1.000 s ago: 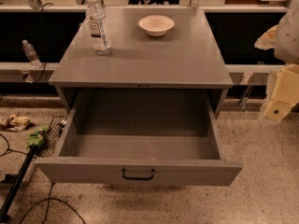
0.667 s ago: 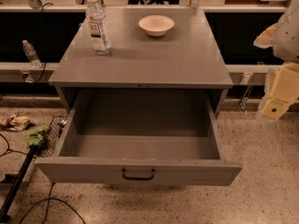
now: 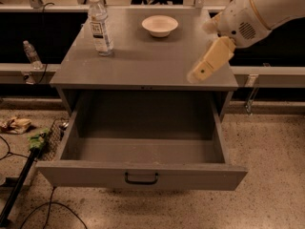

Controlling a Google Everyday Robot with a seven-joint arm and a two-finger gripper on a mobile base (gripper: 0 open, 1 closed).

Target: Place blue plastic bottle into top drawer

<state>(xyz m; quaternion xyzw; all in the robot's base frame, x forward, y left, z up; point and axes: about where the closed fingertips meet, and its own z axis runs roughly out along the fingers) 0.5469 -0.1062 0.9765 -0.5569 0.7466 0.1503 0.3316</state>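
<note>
The blue plastic bottle (image 3: 100, 27), clear with a white cap and white label, stands upright at the back left of the grey cabinet top (image 3: 143, 63). The top drawer (image 3: 143, 174) is pulled fully open below, with nothing showing inside, and has a black handle (image 3: 141, 178) at the centre of its front panel. My gripper (image 3: 204, 68) hangs from the white arm over the right side of the cabinet top, well to the right of the bottle and holding nothing.
A white bowl (image 3: 160, 25) sits at the back centre of the cabinet top. A smaller clear bottle (image 3: 32, 55) stands on the ledge to the left. Rags, a green-headed mop (image 3: 35, 141) and cables lie on the floor at left.
My arm has swung in from the far right edge of the view to above the right side of the cabinet top. Bottle, bowl and drawer have not moved.
</note>
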